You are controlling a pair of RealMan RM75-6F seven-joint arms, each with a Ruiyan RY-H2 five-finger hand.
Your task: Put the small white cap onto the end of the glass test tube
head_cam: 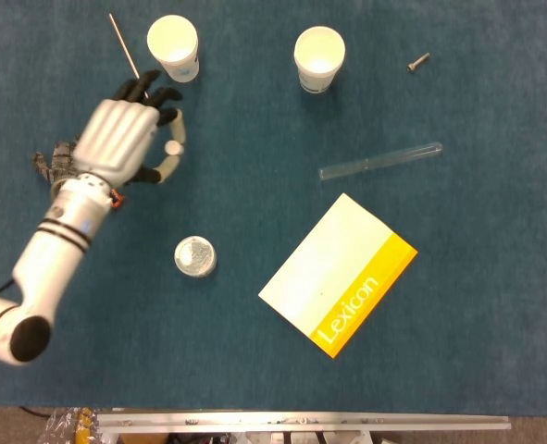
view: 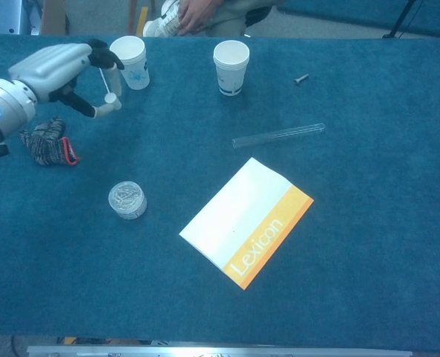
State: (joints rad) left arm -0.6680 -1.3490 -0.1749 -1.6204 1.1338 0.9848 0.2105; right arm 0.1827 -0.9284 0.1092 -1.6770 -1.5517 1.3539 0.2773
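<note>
Cap held upper left, tube far to its right

The left hand pinches the small white cap; the clear glass test tube lies well apart at centre right, long axis near-horizontal.

Left arm reaching forward over the worktop, left hand raised, fingers curled, thumb and fingertip pinching, right arm unseen
</note>
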